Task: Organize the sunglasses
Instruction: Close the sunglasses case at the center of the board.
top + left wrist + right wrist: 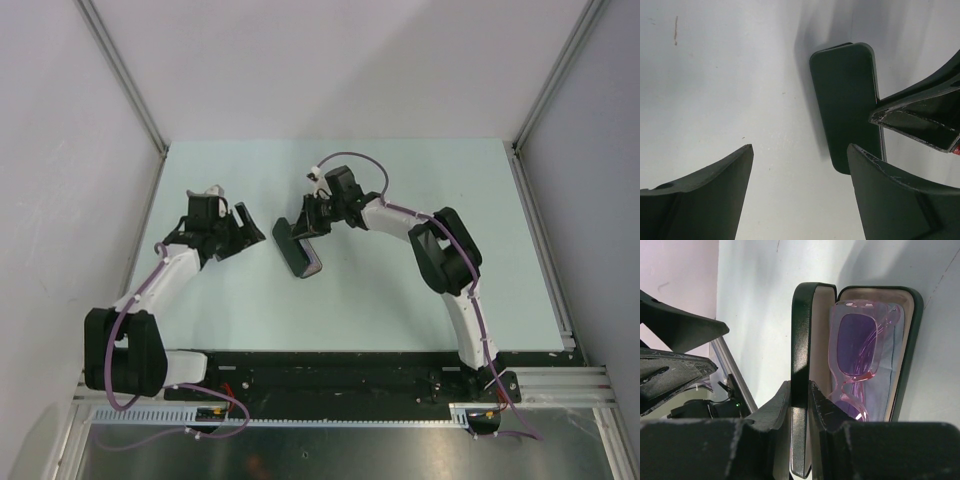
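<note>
The sunglasses (856, 347), pink-framed with purple lenses, lie inside the open black case (912, 330) on a light blue cloth (893, 371). My right gripper (801, 390) is shut on the case's upright lid (801, 340), one finger on each face of it. From above, the case (298, 250) sits mid-table with the right gripper (312, 222) at its far end. My left gripper (250, 232) hovers just left of the case, open and holding nothing. In the left wrist view the gripper (800, 150) shows bare table between its fingers, with the lid's back (847, 100) ahead to the right.
The pale green table (400, 300) is bounded by aluminium rails on the left (120, 70) and right (545, 240), with grey walls behind. The black base plate (340, 370) of the arms runs along the near edge.
</note>
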Available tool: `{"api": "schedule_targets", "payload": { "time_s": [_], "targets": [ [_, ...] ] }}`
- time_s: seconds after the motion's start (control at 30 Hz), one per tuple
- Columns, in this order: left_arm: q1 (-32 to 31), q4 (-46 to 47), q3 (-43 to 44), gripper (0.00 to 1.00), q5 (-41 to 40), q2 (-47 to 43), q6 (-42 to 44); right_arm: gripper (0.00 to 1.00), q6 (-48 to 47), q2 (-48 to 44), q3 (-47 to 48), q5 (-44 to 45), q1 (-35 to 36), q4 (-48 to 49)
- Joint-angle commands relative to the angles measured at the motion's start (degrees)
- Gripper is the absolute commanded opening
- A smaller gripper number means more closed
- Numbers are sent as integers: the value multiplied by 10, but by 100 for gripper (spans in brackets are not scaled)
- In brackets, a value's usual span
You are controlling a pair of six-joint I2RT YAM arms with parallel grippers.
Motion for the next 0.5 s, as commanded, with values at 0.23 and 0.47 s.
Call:
{"api": "schedule_targets", "payload": {
  "time_s": [0.23, 0.47],
  "targets": [
    [-12, 13, 9, 82, 36, 21, 1, 5, -31, 19, -14, 13, -28, -21],
    [-26, 28, 15, 82, 51, 46, -5, 13, -40, 33, -12, 3, -37, -25]
  ]
}}
